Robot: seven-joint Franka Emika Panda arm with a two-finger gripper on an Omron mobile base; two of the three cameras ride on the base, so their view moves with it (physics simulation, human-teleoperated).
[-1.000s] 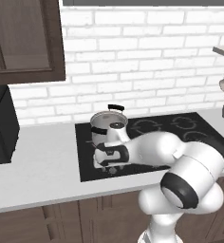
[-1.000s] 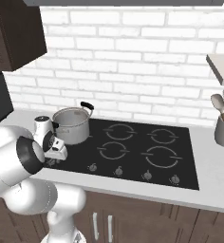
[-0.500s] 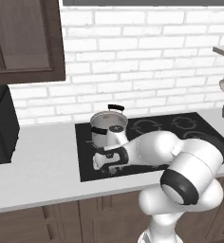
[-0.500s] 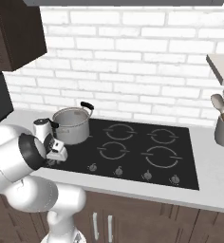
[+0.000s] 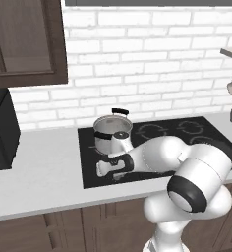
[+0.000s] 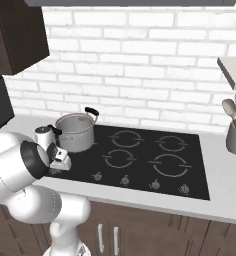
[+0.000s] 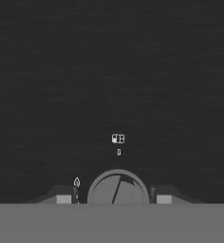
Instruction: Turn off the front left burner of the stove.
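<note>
Low over the front left corner of the flat black glass stove (image 6: 140,155), set into the pale grey tabletop (image 5: 44,172): the two-finger tool (image 5: 104,169) of the white arm. Straddling a small round silver knob (image 7: 117,189), one dark fingertip (image 7: 61,197) on each side, jaws parted about knob-wide, apparently not yet clamped, though contact hard to judge from the hand view. Behind, on the left burner (image 6: 72,150), by the look of it: a lidless steel pot with black handle (image 6: 76,131). Step in hand, seemingly: settling onto the knob. Next called for: closing on the knob, then a twist of the wrist to the off mark, without slipping.
</note>
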